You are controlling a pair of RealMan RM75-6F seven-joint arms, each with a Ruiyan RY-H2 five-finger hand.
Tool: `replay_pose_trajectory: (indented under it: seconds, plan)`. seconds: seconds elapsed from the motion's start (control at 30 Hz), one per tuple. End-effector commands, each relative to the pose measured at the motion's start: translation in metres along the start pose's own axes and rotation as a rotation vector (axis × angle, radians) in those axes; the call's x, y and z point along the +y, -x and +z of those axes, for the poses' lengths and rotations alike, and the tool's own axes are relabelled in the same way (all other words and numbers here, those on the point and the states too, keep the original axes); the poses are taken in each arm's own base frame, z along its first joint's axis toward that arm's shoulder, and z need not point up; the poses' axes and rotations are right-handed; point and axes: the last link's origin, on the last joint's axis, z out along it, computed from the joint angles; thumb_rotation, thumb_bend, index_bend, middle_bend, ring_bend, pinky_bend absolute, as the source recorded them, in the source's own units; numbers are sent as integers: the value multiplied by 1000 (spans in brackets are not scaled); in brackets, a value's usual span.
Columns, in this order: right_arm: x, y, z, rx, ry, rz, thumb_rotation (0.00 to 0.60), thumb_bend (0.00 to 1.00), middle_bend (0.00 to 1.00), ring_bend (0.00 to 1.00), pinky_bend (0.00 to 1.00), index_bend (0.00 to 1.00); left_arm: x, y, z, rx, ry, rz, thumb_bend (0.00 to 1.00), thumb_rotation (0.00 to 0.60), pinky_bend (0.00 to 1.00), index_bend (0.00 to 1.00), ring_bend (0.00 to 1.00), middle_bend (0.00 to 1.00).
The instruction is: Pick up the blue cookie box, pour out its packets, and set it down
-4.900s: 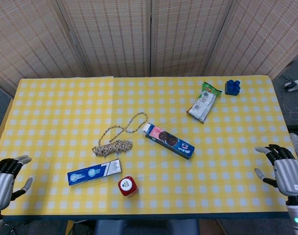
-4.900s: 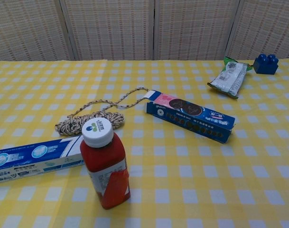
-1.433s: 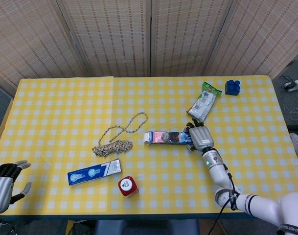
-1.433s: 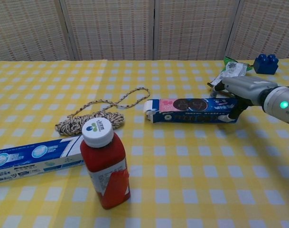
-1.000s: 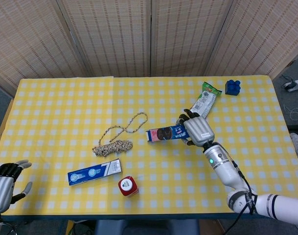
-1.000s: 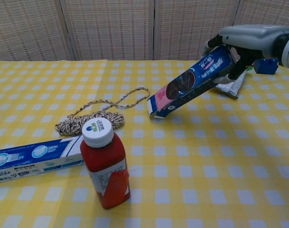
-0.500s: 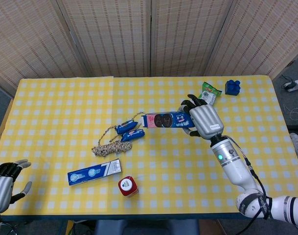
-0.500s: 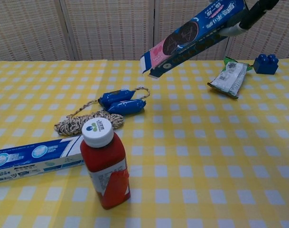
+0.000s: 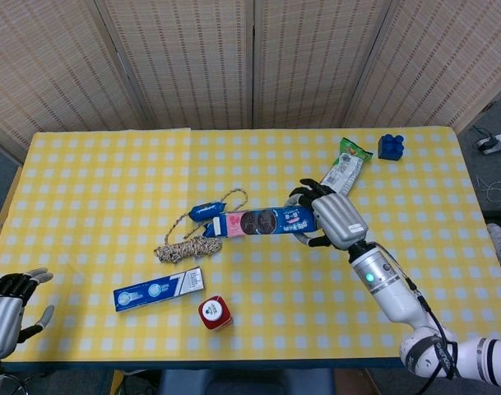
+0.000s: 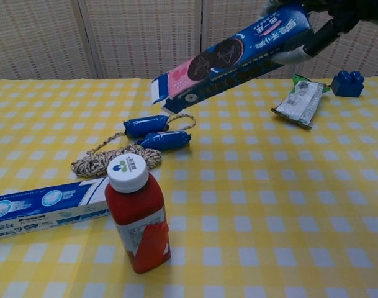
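Note:
The blue cookie box hangs in the air over the middle of the table, and my right hand grips its right end. In the chest view the box tilts with its open white flap low on the left, while my right hand is cut off at the top edge. Two blue packets lie on the cloth under the open end. From the head view only one packet shows beside the box. My left hand rests at the table's near left corner, fingers apart and holding nothing.
A coiled rope lies against the packets. A blue toothpaste box and a red bottle sit near the front edge. A snack bag and a blue block are at the back right.
My right hand has carried the box left, so its open end now hangs over the packets. The two packets lie where they fell by the rope. The left hand has not moved.

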Motion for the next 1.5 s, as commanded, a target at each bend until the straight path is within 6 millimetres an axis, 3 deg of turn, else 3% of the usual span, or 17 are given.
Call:
replay_pose_trajectory:
  seconds: [0.03, 0.37, 0.47, 0.53, 0.63, 0.77, 0.97, 1.1, 1.27, 1.5]
  plan:
    - [12, 29, 3, -73, 0, 98, 600, 297, 276, 112, 231, 448, -1, -1, -1, 2, -4, 1, 331, 600, 183, 358, 246, 270]
    - [31, 69, 8, -173, 29, 203, 600, 274, 233, 112, 231, 337, -3, -1, -3, -2, -12, 3, 331, 600, 183, 358, 246, 270]
    - [39, 73, 7, -183, 45, 206, 600, 261, 187, 100, 228, 269, -3, 0, -3, -6, -13, 6, 331, 600, 183, 358, 246, 270]
    - [46, 74, 5, -181, 53, 194, 600, 237, 81, 30, 161, 138, -2, 1, -3, -8, -12, 7, 331, 600, 183, 358, 246, 270]
    - [53, 73, 1, -167, 64, 192, 600, 215, 7, 0, 97, 7, -1, 1, -2, -9, -10, 7, 330, 600, 183, 359, 246, 270]
    - [65, 68, -10, -147, 88, 191, 600, 213, 1, 0, 92, 0, -1, 1, -1, -5, -8, 6, 331, 600, 183, 359, 246, 270]
    - [89, 48, -44, -39, 139, 73, 600, 212, 93, 0, 92, 0, -3, 0, 0, -4, -13, 5, 331, 600, 183, 359, 246, 270]
    - [105, 36, -77, 47, 206, -23, 600, 238, 143, 13, 99, 43, -3, 0, 1, 0, -11, 5, 331, 600, 183, 358, 246, 270]
    - [120, 23, -119, 115, 296, -79, 600, 258, 166, 16, 103, 133, -1, 0, 4, 24, 0, 1, 331, 600, 183, 351, 246, 270]
    - [132, 12, -172, 177, 393, -132, 600, 258, 189, 34, 103, 162, 3, -1, 5, 42, 10, 0, 331, 600, 183, 345, 246, 270]
